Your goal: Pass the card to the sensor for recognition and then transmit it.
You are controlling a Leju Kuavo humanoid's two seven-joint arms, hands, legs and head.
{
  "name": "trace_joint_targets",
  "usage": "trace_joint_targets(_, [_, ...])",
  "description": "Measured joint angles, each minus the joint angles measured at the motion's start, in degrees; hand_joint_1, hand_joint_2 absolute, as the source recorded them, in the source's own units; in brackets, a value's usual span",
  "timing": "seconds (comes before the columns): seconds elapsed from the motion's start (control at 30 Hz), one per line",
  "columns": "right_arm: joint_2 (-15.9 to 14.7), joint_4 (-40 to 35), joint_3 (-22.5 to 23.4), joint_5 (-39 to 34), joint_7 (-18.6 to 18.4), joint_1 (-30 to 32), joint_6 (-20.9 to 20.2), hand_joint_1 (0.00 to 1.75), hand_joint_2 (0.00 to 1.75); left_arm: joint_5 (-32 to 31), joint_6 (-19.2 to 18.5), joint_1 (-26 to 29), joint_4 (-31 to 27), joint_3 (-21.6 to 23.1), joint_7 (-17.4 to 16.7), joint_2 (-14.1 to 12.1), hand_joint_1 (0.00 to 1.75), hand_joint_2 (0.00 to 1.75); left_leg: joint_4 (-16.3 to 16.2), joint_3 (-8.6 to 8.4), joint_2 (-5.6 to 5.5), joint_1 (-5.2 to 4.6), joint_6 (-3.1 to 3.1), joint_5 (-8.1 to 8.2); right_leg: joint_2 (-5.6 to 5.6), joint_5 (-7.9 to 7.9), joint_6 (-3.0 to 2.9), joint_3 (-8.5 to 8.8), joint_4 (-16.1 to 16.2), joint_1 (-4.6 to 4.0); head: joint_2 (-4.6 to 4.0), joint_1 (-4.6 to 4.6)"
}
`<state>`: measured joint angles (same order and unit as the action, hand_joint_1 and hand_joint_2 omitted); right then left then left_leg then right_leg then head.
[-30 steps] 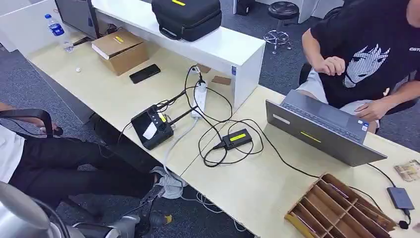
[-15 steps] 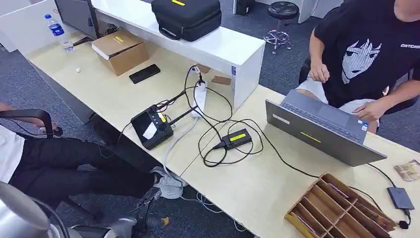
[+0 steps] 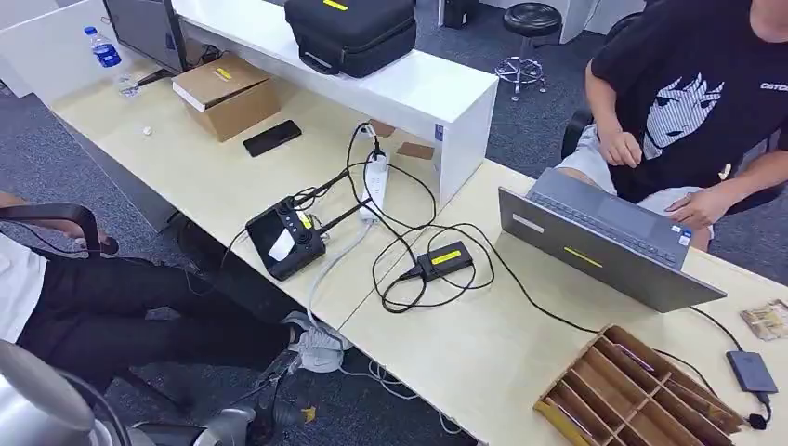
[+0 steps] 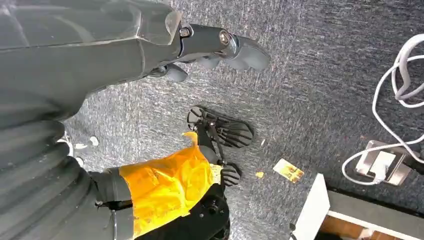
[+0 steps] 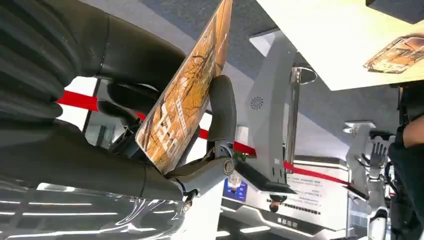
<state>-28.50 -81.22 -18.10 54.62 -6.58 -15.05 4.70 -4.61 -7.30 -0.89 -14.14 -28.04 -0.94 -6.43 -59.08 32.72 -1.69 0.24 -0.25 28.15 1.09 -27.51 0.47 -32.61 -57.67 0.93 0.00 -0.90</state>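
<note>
Room: open office with grey-blue carpet [image 3: 483, 139]; a person in a black printed shirt [image 3: 692, 93] sits at the far edge of the desk behind a grey laptop [image 3: 604, 246]; a second person in dark trousers [image 3: 121, 316] sits off its near-left edge.
Desk: pale wood desk [image 3: 483, 344], long, running from the far left to the near right; a white raised shelf [image 3: 409, 88] along its far edge carries a black case [image 3: 351, 32].
Desk items: cardboard box [image 3: 226, 95], phone [image 3: 271, 137], water bottle [image 3: 107, 58], a black screen unit [image 3: 285, 242], a small black box with a yellow label [image 3: 444, 259] amid looped cables, a wooden divided tray [image 3: 632, 390] at the near-right corner, and a small grey pad [image 3: 751, 370] on a lead beside it.
Card: patterned orange-brown card [image 5: 187, 95], held off the desk and above its level.
Right hand: right hand [image 5: 165, 130] grips the card, the dark fingers [image 5: 222, 112] closed against its face, thumb behind.
Left hand: left hand [image 4: 200, 47] hangs over the carpet, fingers curled in, holding nothing.
Step in hand: judged early; card secured, not yet presented.
Sensor: which device serves as the sensor cannot be told for certain; the grey pad near the tray seems likely.
Next move: move the right arm over the desk and bring the card flat over the sensor, clear of the tray and cables.
</note>
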Motion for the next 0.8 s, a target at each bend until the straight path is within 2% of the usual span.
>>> trace_joint_targets(0.13, [0.0,0.2,0.0,0.0,0.0,0.0,-0.4,1.75,1.75,0.0,0.0,0.0,0.0,0.0,0.0,0.0,0.00,1.75,0.0,0.00,0.00,0.00,0.00,0.00,0.00,0.00,0.00,0.00,0.0,0.00,0.00,0.00])
trace_joint_targets(0.27, [-0.1,0.9,-0.8,-1.9,-0.5,-1.0,-5.1,1.75,1.75,-0.4,-0.2,0.0,0.0,-0.2,-0.1,0.0,0.00,1.75,0.0,0.00,0.01,0.00,0.00,0.00,0.00,0.00,0.00,0.00,0.0,0.00,0.00,0.00])
trace_joint_targets(0.33, [-0.6,1.5,-1.3,-5.7,1.6,-1.7,-8.9,1.75,1.75,-0.5,-0.4,0.0,0.0,-0.5,-0.1,0.0,0.00,1.75,0.0,0.00,0.00,0.00,0.00,0.00,0.00,0.00,0.00,0.00,0.0,0.00,0.00,0.00])
trace_joint_targets(0.4, [-1.9,1.6,-1.9,-10.9,4.4,-2.4,-11.7,1.75,1.75,-0.6,-0.7,0.1,0.0,-1.1,-0.1,0.0,0.00,1.75,0.0,0.00,-0.03,-0.01,0.00,-0.01,-0.01,0.00,0.00,0.00,0.0,0.00,0.00,0.00])
trace_joint_targets(0.53, [-5.1,1.3,-3.4,-14.8,4.4,-4.0,-16.6,1.75,1.75,-1.0,-1.0,0.3,0.0,-1.9,-0.1,0.0,0.00,1.75,0.0,0.02,-0.03,-0.01,0.00,0.00,-0.02,0.00,0.00,0.01,0.0,0.01,0.00,0.00])
trace_joint_targets(0.67, [-7.5,1.2,-5.9,-17.8,4.6,-5.5,-18.5,1.75,1.75,-2.0,-1.1,0.5,0.0,-2.9,0.0,0.0,0.00,1.75,0.0,0.01,-0.01,-0.01,0.01,0.00,-0.01,0.00,0.00,0.00,0.0,0.01,0.00,0.00])
trace_joint_targets(0.8, [-9.6,1.2,-8.6,-21.9,6.9,-7.0,-20.2,1.75,1.75,-3.2,-1.7,0.5,0.0,-3.3,0.0,-0.1,0.00,1.75,0.0,0.01,-0.02,-0.01,0.00,0.00,-0.01,0.00,0.00,0.00,0.0,0.00,0.00,0.00])
